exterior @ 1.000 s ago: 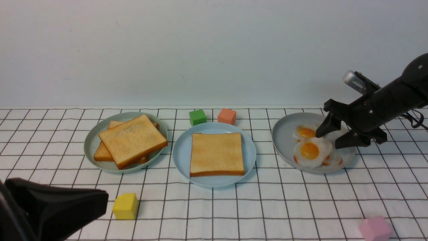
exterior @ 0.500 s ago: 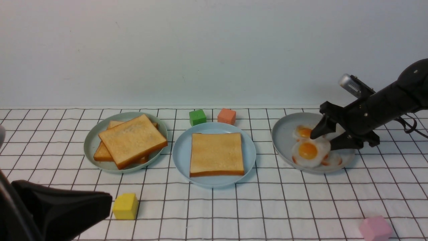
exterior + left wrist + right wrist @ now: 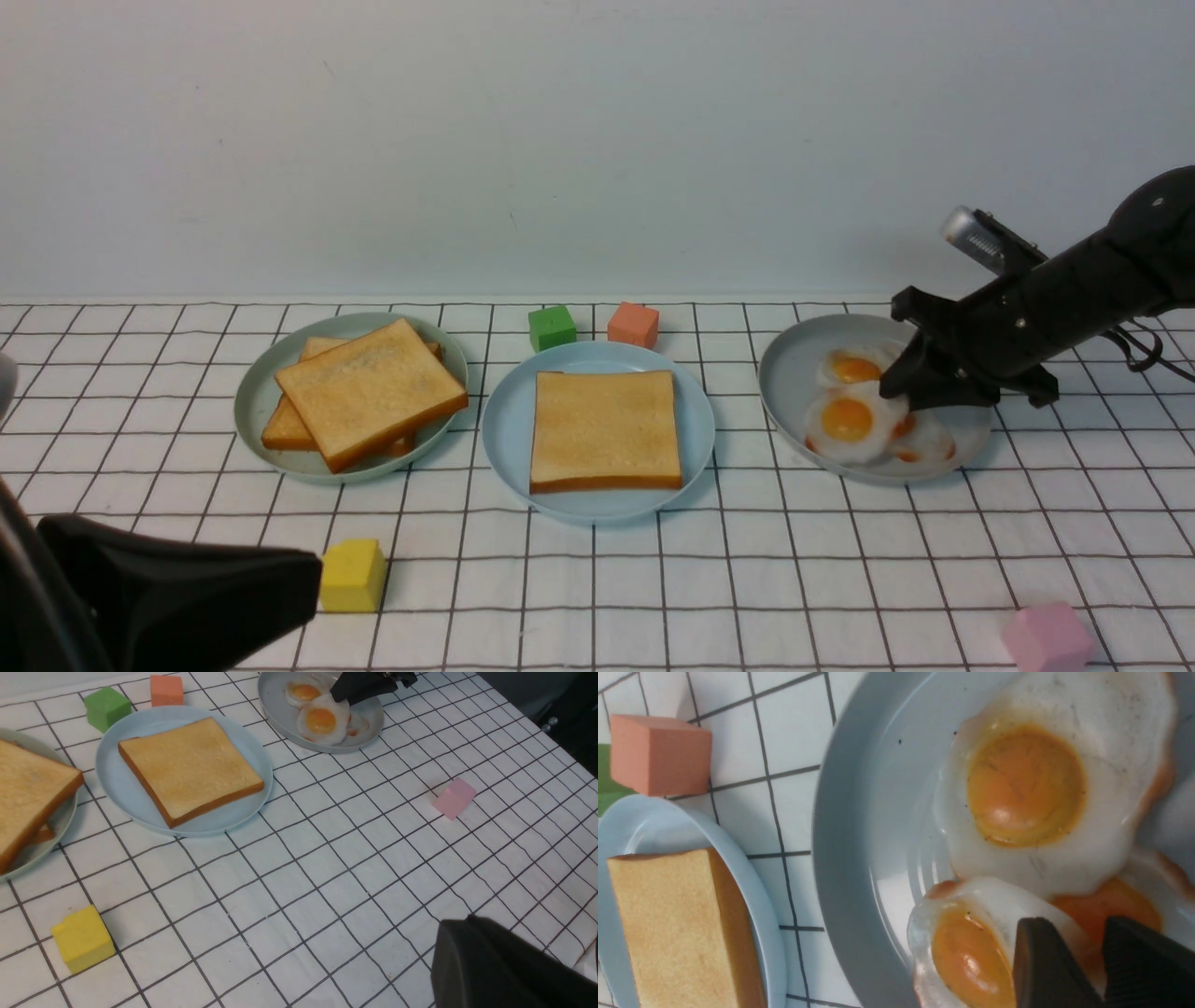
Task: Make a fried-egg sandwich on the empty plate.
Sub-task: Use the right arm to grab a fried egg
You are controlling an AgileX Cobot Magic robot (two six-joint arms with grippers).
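Round, shallow sky-blue plate (image 3: 509, 434) mid-way along the table (image 3: 747, 579), with one golden-brown toast slice (image 3: 605, 429) flat on it. White fried egg (image 3: 848, 422), orange yolk up, frontmost on the grey plate (image 3: 789, 373).

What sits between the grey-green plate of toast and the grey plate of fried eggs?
The round pale-blue plastic plate holding one square toast slice, front view.

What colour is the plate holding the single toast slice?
Pale sky-blue; the plate shows best in the left wrist view.
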